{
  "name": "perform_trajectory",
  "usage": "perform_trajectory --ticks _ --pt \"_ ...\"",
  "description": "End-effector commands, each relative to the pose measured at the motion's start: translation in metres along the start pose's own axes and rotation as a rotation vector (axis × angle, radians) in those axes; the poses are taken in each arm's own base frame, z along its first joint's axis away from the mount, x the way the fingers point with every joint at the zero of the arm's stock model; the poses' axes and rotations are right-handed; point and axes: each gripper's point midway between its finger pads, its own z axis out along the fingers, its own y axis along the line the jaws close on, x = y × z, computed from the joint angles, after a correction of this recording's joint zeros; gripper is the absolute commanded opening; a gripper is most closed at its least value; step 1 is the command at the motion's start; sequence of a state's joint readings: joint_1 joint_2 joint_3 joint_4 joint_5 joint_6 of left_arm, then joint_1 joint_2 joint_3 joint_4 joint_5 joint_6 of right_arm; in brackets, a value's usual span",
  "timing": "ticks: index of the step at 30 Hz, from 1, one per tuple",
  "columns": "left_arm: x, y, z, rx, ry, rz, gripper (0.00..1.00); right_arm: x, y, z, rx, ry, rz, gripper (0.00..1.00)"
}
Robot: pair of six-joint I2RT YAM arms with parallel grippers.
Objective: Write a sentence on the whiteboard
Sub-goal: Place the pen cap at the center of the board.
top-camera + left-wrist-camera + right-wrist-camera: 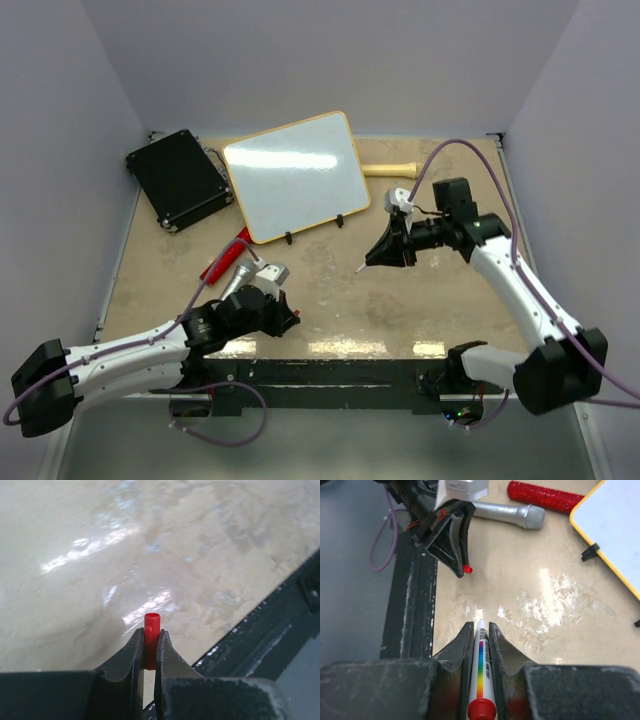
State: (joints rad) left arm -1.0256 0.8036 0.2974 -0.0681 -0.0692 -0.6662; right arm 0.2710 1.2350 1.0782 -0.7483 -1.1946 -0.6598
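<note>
The right pincer (480, 626) is closed on a white marker (482, 667) with a rainbow band, red end nearest the camera and tip pointing away over the beige worktop (535, 610). Beyond it, the left pincer (463, 566) grips a red cap (467, 569). A silver cylinder (507, 515) and a red cylinder (545, 496) lie at the top. The yellow-framed whiteboard (612, 535) occupies the right edge, with a black clip (591, 551) on its frame.

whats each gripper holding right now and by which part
The left gripper pinches a small red cap by its near end. The right gripper clamps a white marker around its barrel, tip pointing out past the fingertips.
</note>
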Motion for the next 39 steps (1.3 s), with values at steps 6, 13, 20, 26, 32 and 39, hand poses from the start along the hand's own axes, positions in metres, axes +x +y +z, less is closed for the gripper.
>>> perform_trajectory --ticks 6,13,20,26,32,39 --pt "0.016 0.077 -0.008 -0.406 0.045 -0.224 0.06 -0.038 -0.013 -0.007 0.238 -0.094 -0.139 0.00" --pt "0.023 0.096 -0.010 -0.584 0.128 -0.230 0.32 -0.037 -0.007 -0.010 0.226 -0.103 -0.145 0.00" --pt "-0.011 0.081 -0.014 -0.552 0.075 -0.187 0.54 -0.039 -0.002 -0.014 0.237 -0.113 -0.169 0.00" --pt "-0.101 0.047 -0.036 -0.415 -0.149 -0.053 0.98 -0.040 0.003 -0.018 0.224 -0.128 -0.196 0.00" --pt "-0.233 0.052 -0.095 -0.357 -0.574 0.023 1.00 -0.038 0.004 -0.021 0.210 -0.158 -0.208 0.00" --pt "-0.302 0.127 -0.102 -0.227 -0.660 -0.065 1.00 -0.034 0.002 -0.024 0.214 -0.172 -0.223 0.00"
